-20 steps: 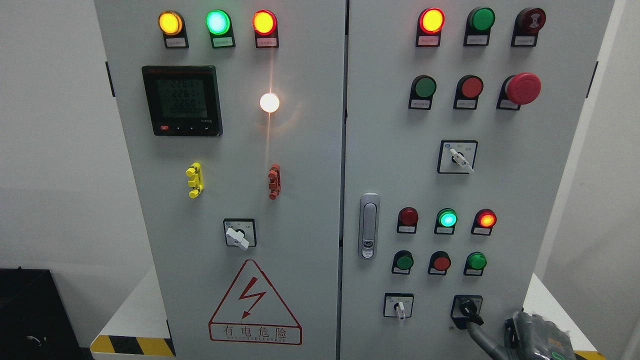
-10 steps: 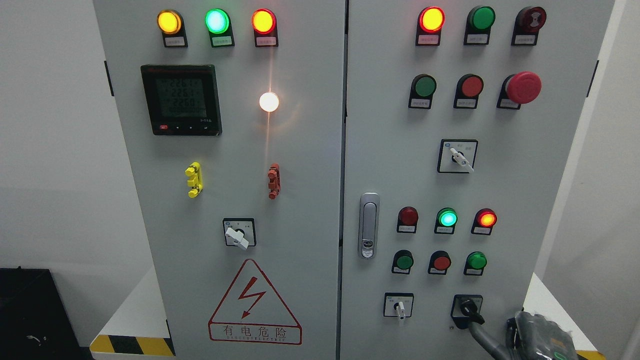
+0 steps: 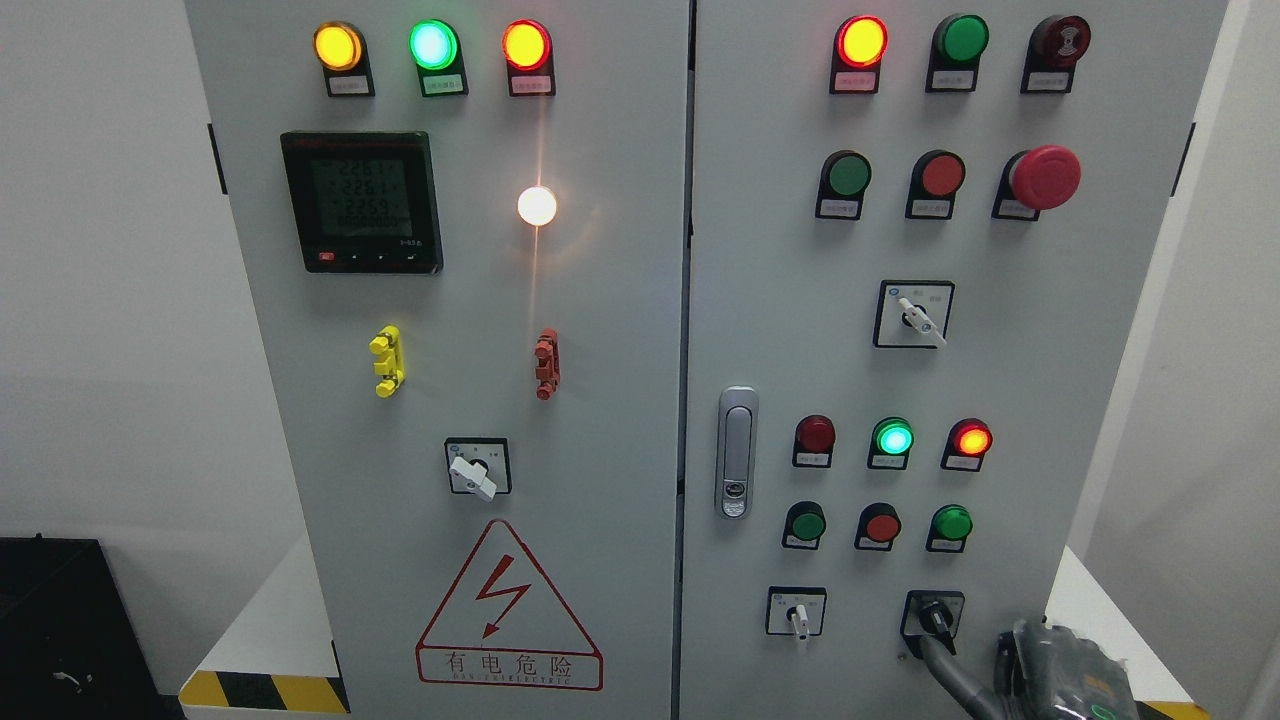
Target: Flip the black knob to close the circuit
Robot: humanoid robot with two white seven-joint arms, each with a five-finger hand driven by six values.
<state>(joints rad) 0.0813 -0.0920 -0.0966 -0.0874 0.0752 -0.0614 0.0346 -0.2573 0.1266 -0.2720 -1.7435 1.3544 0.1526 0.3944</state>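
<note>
One finger of the right hand (image 3: 1050,665) (lower right) touches the black knob (image 3: 935,618).

Right hand (image 3: 1050,670): showing at the lower right corner, mostly cropped by the frame edge; one grey finger (image 3: 945,672) is extending up and leftward.

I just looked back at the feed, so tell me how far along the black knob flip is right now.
Done: the right hand has reached the cabinet's lower right corner, with a grey finger up at the black knob. In hand: turning it; the handle now points nearly straight down, where a second ago it slanted down-right. Left: whether the circuit has closed cannot be told; nothing visibly confirms it.
</note>
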